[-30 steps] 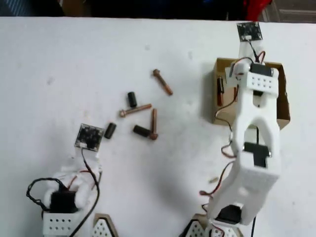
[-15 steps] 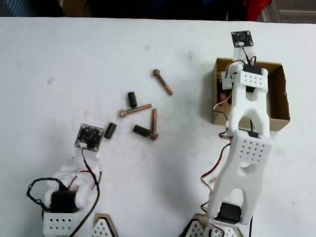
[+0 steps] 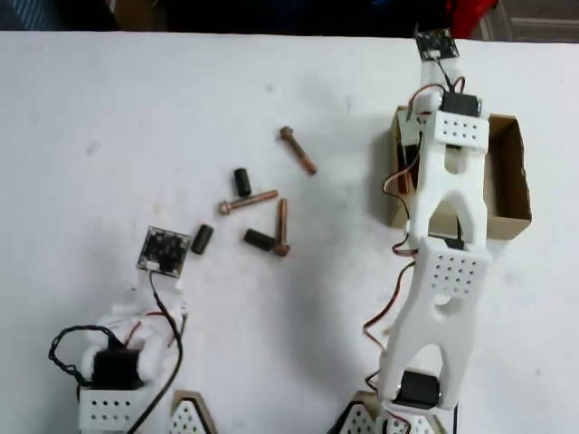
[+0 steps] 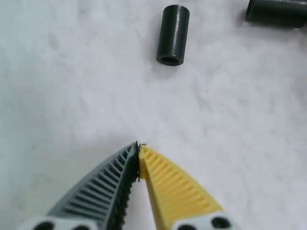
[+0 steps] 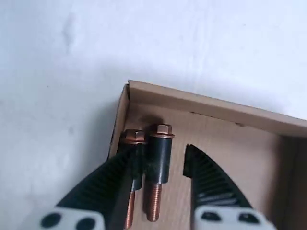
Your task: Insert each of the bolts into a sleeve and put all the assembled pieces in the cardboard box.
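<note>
Got left pincer (image 4: 139, 146) clenched on nothing over the table (image 3: 109, 108); one sleeve (image 4: 173, 34) just ahead of its tips, apart from them, second sleeve (image 4: 276, 10) further ahead and off to one side. Beyond those, seeing third sleeve (image 3: 242, 181) plus first bolt (image 3: 248, 202), second bolt (image 3: 282, 224), third bolt (image 3: 298, 150), all loose, none inserted. Got right pincer (image 5: 159, 149) released over the cardboard box (image 5: 216, 112), jaws spread either side of one assembled piece (image 5: 158, 162) on the box floor, second assembled piece (image 5: 135, 138) just beside it, partly behind one finger.
</note>
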`<state>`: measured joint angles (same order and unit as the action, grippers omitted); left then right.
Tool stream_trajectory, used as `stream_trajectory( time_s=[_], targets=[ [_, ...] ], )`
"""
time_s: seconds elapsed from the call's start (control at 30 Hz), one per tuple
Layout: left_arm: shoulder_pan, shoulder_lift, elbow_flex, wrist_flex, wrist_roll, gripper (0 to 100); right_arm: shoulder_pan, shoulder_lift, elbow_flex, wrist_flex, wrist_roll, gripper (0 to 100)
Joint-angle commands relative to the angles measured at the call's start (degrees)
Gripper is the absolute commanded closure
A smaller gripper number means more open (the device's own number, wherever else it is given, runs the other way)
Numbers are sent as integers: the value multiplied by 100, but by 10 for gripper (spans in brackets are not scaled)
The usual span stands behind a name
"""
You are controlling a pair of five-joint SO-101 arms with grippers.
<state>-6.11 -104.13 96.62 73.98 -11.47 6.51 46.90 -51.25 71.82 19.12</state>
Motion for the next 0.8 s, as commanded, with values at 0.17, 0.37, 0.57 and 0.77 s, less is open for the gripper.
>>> stream_trajectory(
  time_s=[0.17, 0.37, 0.57, 0.77],
  targets=[
    [31, -31, 35, -97, 185, 976, -163, -154, -2031, 1596, 18, 886],
    [-13, -31, 35, -88, 1002, 976, -479, -154, -3684, 2695, 18, 886],
    [-171, -31, 35, -35, 1002, 977, -488, -180, -4044, 2703, 26, 887],
    [-171, -31, 35, -35, 1002, 977, -593, -752, -3974, 2721, 26, 887]
  ],
)
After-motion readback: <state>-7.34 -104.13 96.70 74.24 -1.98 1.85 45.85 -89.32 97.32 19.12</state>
